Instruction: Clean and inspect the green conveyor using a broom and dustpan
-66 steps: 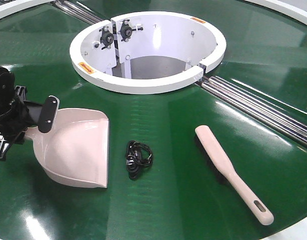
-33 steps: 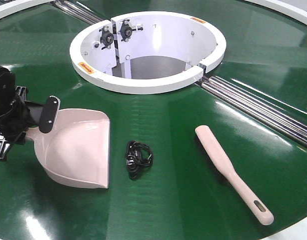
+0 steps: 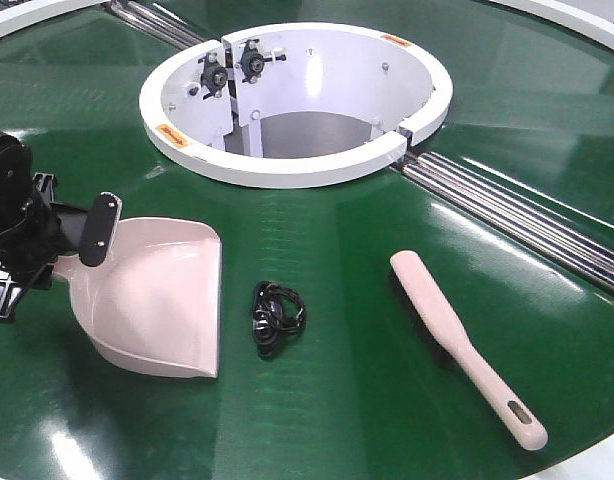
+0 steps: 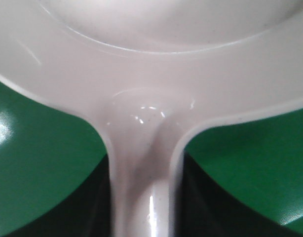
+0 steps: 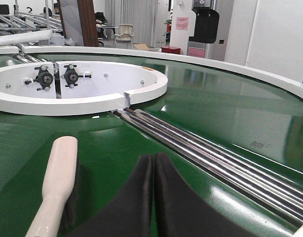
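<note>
The green conveyor [image 3: 337, 400] fills the front view. The pink-beige dustpan [image 3: 157, 295] lies on it at the left, mouth facing right. My left gripper [image 3: 52, 262] is shut on its thin handle [image 4: 141, 197], which runs between the dark fingers [image 4: 94, 207] in the left wrist view. The broom [image 3: 457, 335] lies flat on the belt at the right, handle toward the front edge; it also shows in the right wrist view [image 5: 57, 182]. My right gripper [image 5: 153, 158] is shut and empty, just right of the broom, well above the belt.
A small black tangled object [image 3: 275, 318] lies on the belt between dustpan and broom. The white circular hub wall [image 3: 297, 165] stands behind. Silver rollers [image 3: 517, 215] cross the belt at the right. The white outer rim [image 3: 597, 462] is at the front right.
The dustpan and left gripper have shifted very slightly to the right. The broom and the black object have not moved.
</note>
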Action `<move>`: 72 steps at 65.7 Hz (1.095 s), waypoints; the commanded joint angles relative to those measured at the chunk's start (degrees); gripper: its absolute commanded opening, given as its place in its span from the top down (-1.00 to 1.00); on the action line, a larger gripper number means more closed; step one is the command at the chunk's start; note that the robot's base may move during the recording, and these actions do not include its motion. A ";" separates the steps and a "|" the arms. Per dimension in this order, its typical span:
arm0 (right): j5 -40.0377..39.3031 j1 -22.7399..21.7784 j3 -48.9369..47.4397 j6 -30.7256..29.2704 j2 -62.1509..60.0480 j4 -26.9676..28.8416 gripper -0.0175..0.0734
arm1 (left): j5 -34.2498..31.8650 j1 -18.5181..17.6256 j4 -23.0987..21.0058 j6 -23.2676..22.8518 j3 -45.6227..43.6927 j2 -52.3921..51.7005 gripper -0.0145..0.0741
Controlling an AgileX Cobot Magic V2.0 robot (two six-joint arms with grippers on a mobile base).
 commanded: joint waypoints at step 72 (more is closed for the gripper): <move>6.93 -0.21 -27.38 1.72 22.68 6.97 0.64 | 0.92 -0.92 -1.37 1.52 -1.18 -2.11 0.69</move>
